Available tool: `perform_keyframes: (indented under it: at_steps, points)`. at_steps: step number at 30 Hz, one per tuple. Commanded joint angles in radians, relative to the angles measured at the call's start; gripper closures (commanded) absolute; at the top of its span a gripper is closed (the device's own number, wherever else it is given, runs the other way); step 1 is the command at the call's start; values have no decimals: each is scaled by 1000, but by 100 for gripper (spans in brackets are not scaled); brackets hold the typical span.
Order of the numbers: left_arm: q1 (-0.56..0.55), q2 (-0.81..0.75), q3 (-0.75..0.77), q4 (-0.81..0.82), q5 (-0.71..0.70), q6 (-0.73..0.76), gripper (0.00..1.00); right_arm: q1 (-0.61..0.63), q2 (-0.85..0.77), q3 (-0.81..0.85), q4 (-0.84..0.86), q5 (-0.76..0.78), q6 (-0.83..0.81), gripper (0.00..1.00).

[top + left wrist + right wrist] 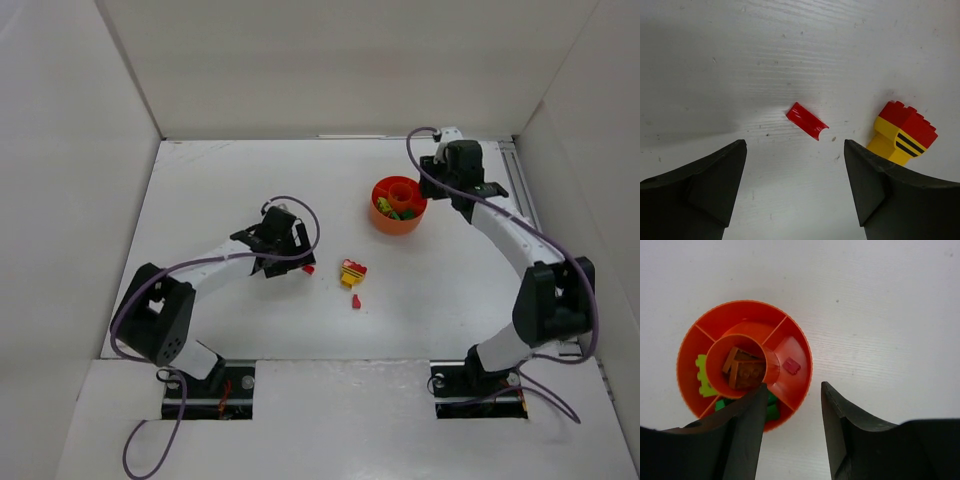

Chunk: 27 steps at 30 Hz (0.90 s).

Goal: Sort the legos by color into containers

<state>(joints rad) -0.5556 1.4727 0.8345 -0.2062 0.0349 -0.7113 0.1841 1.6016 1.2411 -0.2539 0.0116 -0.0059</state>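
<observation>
The left end effector (795, 145), jaws apart and empty, is hovering over a small red lego (807, 121) lying on the tabletop (790, 50), well apart from the orange bowl (745, 315). The red lego is sitting skewed to the jaws, so squaring the wrist before descending looks wise. The right end effector (793, 386), likewise apart and empty, is hanging above the bowl.

A small red brick (807, 121) lies on the table (790, 50) just ahead of the hand (795, 147), whose fingers (700, 190) stand apart; a red-and-yellow block (902, 132) sits beside the right one.
</observation>
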Motion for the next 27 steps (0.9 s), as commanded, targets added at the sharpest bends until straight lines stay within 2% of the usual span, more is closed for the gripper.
perform_keyframes:
  at_steps: [1,2,5,9,17,23,27]
  points:
    - [-15,36,47,1,-40,27,24,3,-176,-49,13,40,4,48]
    - [-26,46,57,1,-50,39,29,3,-199,-67,13,53,4,48]
    - [-49,89,81,-8,-76,39,30,3,-280,-132,-7,67,14,48]
    - [-108,153,141,-56,-177,49,30,-8,-353,-190,-41,88,14,48]
    - [-130,247,204,-131,-225,29,52,-28,-407,-238,-67,108,14,48]
    - [-151,247,204,-142,-225,10,78,-28,-425,-265,-76,117,14,48]
    - [-161,247,224,-171,-244,10,81,-28,-448,-275,-76,126,14,48]
